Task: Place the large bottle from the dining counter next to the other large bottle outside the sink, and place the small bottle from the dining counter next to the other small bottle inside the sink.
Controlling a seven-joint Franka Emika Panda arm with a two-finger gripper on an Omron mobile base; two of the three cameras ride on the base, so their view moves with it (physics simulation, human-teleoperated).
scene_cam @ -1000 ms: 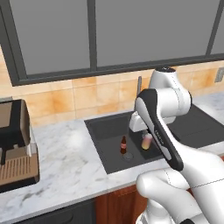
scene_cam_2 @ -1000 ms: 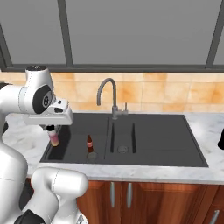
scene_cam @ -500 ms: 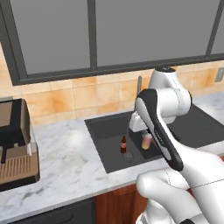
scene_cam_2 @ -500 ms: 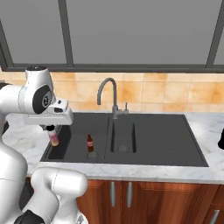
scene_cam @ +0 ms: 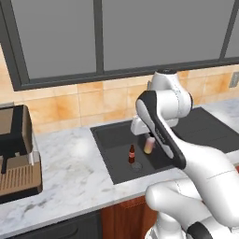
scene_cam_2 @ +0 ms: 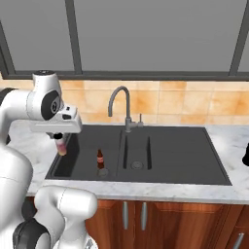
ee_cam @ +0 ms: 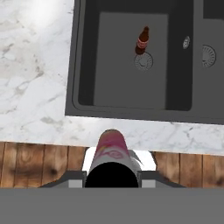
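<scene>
From the left base view, the small bottle is seen held upright just short of the sink, with the other small bottle standing well ahead of it in the sink, toward the coffee machine. From the right base view, the gripper is closed on the pale bottle (cap uppermost) in front of the basin's left end. In the hand view, the brown bottle is found ahead of the held one, by the drain.

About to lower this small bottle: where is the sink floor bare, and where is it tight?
Bare basin floor lies left of the brown bottle, toward the sink wall. It is tight right at that bottle, which stands beside the drain.
</scene>
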